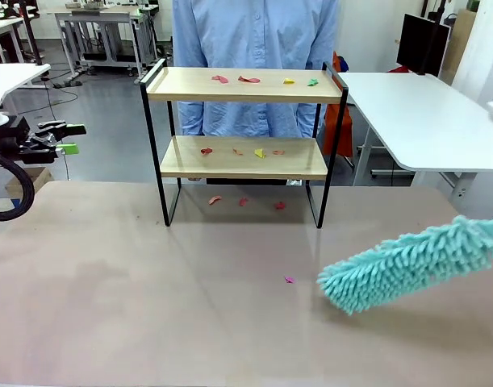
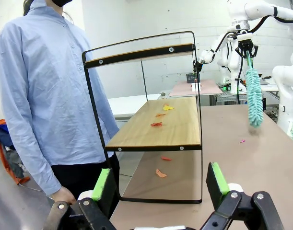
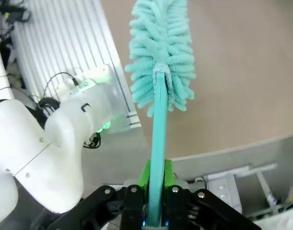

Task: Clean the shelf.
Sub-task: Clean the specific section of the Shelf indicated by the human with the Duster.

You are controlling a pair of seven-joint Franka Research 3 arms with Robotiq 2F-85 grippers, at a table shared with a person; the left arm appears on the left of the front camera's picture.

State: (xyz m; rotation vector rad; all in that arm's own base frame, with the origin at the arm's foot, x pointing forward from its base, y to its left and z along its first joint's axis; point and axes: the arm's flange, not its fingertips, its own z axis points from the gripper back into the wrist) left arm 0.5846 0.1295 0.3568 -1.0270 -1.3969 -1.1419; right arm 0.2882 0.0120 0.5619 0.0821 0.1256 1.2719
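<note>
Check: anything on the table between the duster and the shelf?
Front view: one small pink scrap lies between duster and shelf; otherwise bare table.

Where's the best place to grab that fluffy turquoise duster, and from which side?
By its thin, flat handle, coming from the bare end behind the fluffy head. The handle is narrow, so it fits in a tight pinch; the head is soft and bulky and would probably squash. The right gripper is shut on the handle just that way.
</note>
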